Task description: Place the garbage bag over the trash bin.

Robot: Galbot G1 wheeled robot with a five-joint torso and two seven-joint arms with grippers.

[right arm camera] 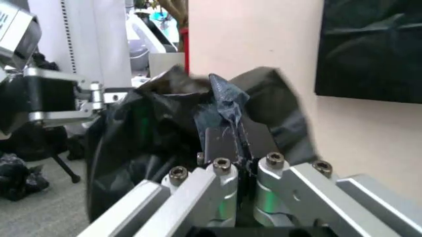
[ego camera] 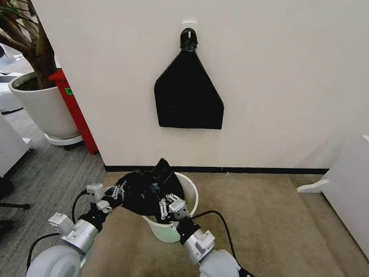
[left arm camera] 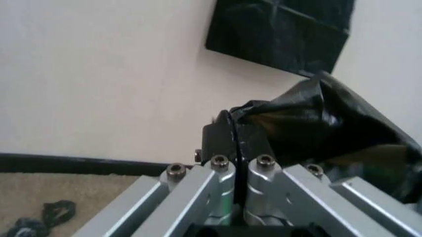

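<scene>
The cream-white trash bin (ego camera: 187,199) stands on the tan carpet close to the wall. A glossy, crinkled black garbage bag (ego camera: 147,187) is held stretched above the bin's left half, covering part of its rim. My left gripper (ego camera: 117,190) is shut on the bag's left edge, and the left wrist view shows the garbage bag (left arm camera: 329,123) pinched between the closed fingers (left arm camera: 218,140). My right gripper (ego camera: 168,206) is shut on the bag's near edge over the bin. In the right wrist view, the garbage bag (right arm camera: 165,128) bunches around the closed fingers (right arm camera: 221,143).
A flat black triangular sheet (ego camera: 187,92) hangs from a hook on the white wall behind the bin. A large white plant pot (ego camera: 43,107) with a tree and a red post (ego camera: 75,109) stand at the left. A white furniture piece (ego camera: 346,190) sits at the right.
</scene>
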